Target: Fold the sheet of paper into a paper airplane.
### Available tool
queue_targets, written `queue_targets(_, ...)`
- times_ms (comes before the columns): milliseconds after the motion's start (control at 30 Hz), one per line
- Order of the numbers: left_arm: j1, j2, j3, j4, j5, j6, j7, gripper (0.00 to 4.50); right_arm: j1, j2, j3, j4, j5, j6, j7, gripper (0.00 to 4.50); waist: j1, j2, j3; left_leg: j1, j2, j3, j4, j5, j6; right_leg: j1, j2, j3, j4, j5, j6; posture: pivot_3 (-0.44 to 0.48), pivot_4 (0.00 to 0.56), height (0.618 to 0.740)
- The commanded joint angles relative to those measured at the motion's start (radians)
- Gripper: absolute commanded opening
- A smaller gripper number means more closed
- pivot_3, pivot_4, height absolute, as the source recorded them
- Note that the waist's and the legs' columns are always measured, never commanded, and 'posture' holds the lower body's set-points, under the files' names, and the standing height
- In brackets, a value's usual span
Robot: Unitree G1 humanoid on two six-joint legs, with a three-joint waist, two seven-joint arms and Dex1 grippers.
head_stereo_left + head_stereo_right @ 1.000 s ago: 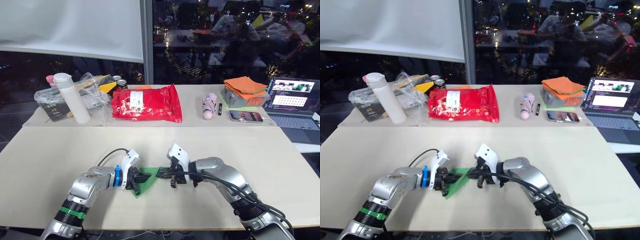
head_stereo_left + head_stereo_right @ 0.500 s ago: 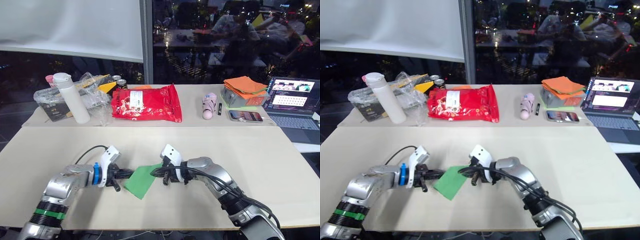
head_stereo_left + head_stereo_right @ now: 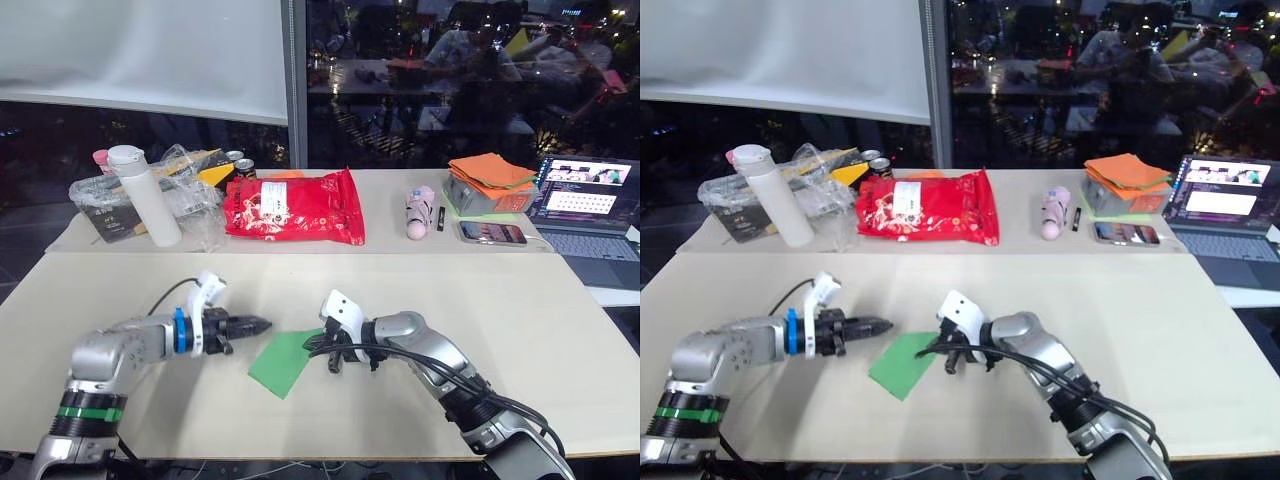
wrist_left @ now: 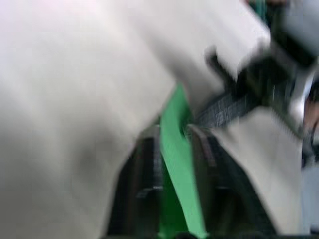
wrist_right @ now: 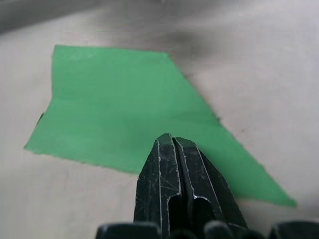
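Paper first: the sheet of paper [image 3: 284, 361], a bright green creased shape, lies flat on the cream bench [image 3: 560, 330] near its front edge, squarely between the two arms. Right end effector [image 3: 310, 347] sits at the sheet's right edge, its two black fingers [image 5: 175, 191] pressed together over the green, tips resting on or just above the paper; I cannot tell whether they pinch it. Left end effector [image 3: 258, 324] points toward the sheet from the left, just beside its upper left corner and clear of it in the head views. In the left wrist view its fingers [image 4: 147, 172] stand a little apart with a strip of green showing between them, though the blur hides whether anything touches.

Back row of the bench, well apart from the action: white bottle [image 3: 142, 196] beside a clear plastic bag [image 3: 185, 195], a red packet [image 3: 295, 208] in the middle, a small pink thing [image 3: 417, 211], then a phone [image 3: 490, 233], the orange paper stack [image 3: 489, 172] on a box, and an open laptop [image 3: 588, 212] at far right.
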Motion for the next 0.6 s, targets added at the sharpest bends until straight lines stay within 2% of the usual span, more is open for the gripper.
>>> queue_targets(33,-0.046,-0.009,0.086,0.028,-0.064,0.087,0.059,2.54,0.022,-0.005,0.005,-0.017,0.001,-0.001,0.016,0.0,-0.003,0.0,0.0,0.0,0.0,0.0,0.0,0.0,0.0,0.0,0.0,0.0,0.0,0.0,0.0,0.0,0.15,0.732)
queue_targets(67,-0.052,-0.004,0.085,0.024,-0.072,0.108,0.061,2.89,0.024,-0.003,0.005,-0.018,0.0,-0.004,0.016,0.0,-0.006,0.0,0.0,0.0,0.0,0.0,0.0,0.0,0.0,0.0,0.0,0.0,0.0,0.0,0.0,0.0,0.15,0.732)
queue_targets(133,-0.089,0.02,0.083,0.042,-0.159,0.292,0.03,3.52,0.026,0.003,0.01,-0.021,0.001,-0.022,0.022,0.0,-0.012,0.0,0.0,0.0,0.0,0.0,0.0,0.0,0.0,0.001,0.0,0.0,0.0,0.0,0.0,0.0,0.15,0.732)
queue_targets(200,-0.114,0.055,0.055,0.061,-0.234,0.446,-0.029,3.52,0.024,0.014,0.009,-0.026,0.006,-0.018,0.021,0.0,-0.018,-0.001,0.0,0.0,0.0,0.0,0.0,0.0,0.0,0.0,0.0,0.0,0.001,0.0,0.0,0.0,0.15,0.732)
queue_targets(267,-0.129,0.081,-0.003,0.098,-0.21,0.5,-0.02,3.52,0.019,0.019,0.01,-0.026,0.001,-0.017,0.017,0.0,-0.02,-0.001,0.0,0.0,0.0,0.0,0.0,0.0,0.0,-0.001,0.0,0.0,0.001,0.0,0.0,0.0,0.15,0.732)
queue_targets(433,-0.171,0.104,-0.117,0.184,-0.145,0.522,0.0,3.52,0.022,0.019,0.007,-0.028,-0.003,-0.019,0.015,0.0,-0.02,-0.001,0.0,0.002,0.0,0.0,-0.001,0.0,0.0,-0.001,0.001,0.0,0.002,0.0,0.0,0.0,0.15,0.732)
queue_targets(600,-0.198,0.101,-0.165,0.226,-0.122,0.51,-0.015,3.52,0.026,0.015,0.005,-0.033,-0.002,-0.015,0.016,0.0,-0.018,-0.001,0.0,0.001,0.0,0.0,-0.001,0.0,0.0,-0.001,0.001,0.0,0.001,0.0,0.0,0.0,0.15,0.732)
